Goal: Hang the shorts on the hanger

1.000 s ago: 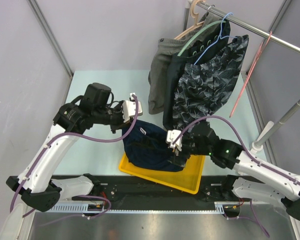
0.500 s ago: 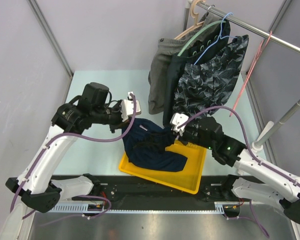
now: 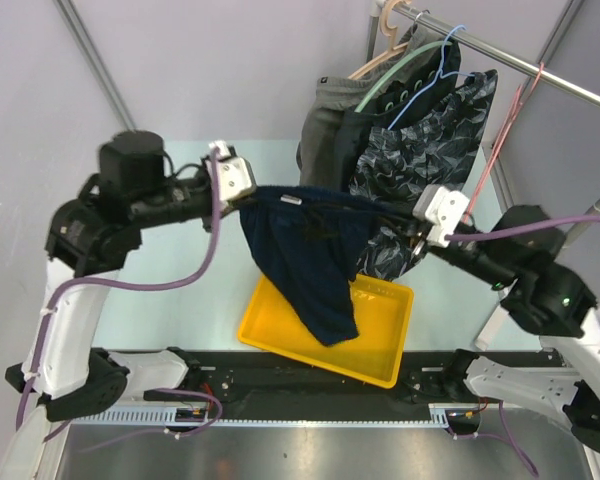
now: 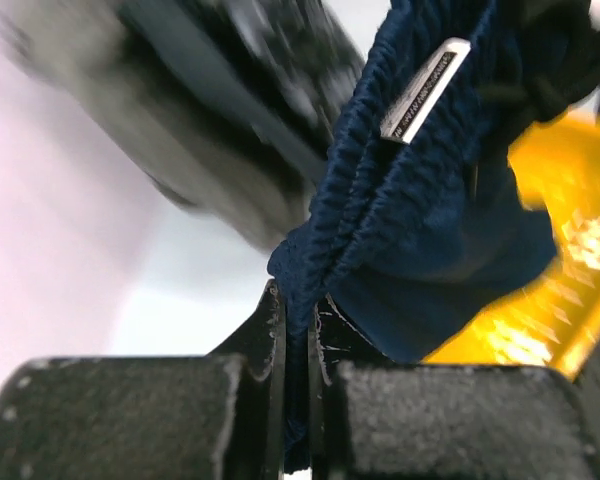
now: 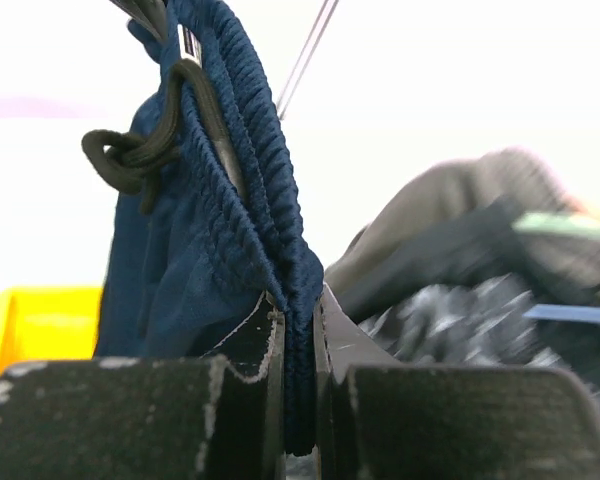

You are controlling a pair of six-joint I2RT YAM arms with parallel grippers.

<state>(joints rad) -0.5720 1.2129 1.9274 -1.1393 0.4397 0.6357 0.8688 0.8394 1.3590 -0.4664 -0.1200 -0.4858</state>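
The dark navy shorts (image 3: 310, 260) hang stretched in the air above the yellow tray (image 3: 375, 335), waistband taut between both arms, a small white label (image 3: 292, 199) on it. My left gripper (image 3: 246, 196) is shut on the waistband's left end (image 4: 298, 290). My right gripper (image 3: 410, 227) is shut on the right end (image 5: 300, 300); a dark drawstring (image 5: 130, 155) loops near the waistband's middle. The pink-red wire hanger (image 3: 495, 160) hangs from the rail (image 3: 570, 90) at the back right, apart from the shorts.
On the rail hang grey, black and black-grey patterned shorts (image 3: 420, 150) on tan, mint-green (image 3: 400, 70) and blue (image 3: 435, 75) hangers, close behind the held shorts. Grey walls stand left and right. A white post (image 3: 525, 275) stands at the right.
Both arms have risen and spread apart, lifting the shorts out of the tray and pulling the waistband taut. The right gripper closed on the waistband during this time.
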